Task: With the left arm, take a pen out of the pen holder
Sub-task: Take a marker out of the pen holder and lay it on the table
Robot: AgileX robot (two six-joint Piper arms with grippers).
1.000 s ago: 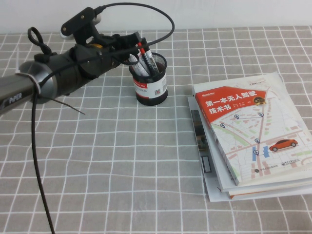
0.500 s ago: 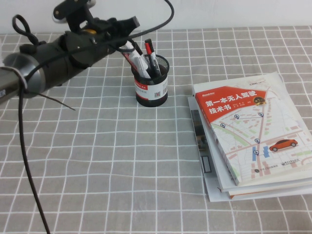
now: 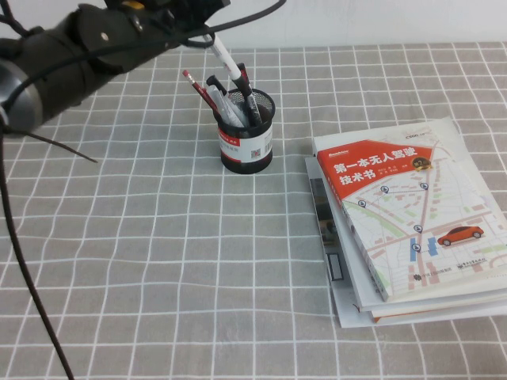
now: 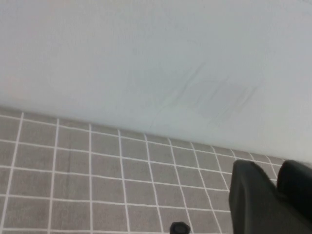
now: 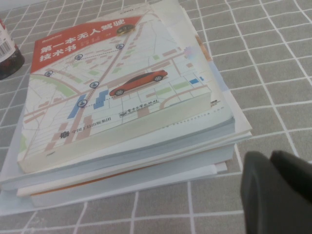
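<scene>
High view shows the left gripper (image 3: 202,24) clamped on a white pen (image 3: 223,57) and risen well up from where it was a second ago. The pen's tip now hangs at the rim of the pen holder (image 3: 246,142) (extraction looks nearly complete). The right gripper (image 5: 275,195), apart or together cannot be told, sits parked beside the book stack (image 5: 122,92).

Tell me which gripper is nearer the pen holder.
Left. The left gripper hangs above the pen holder, slightly to its left, gripping a pen; the right gripper is by the book stack, far off to the holder's right.
</scene>
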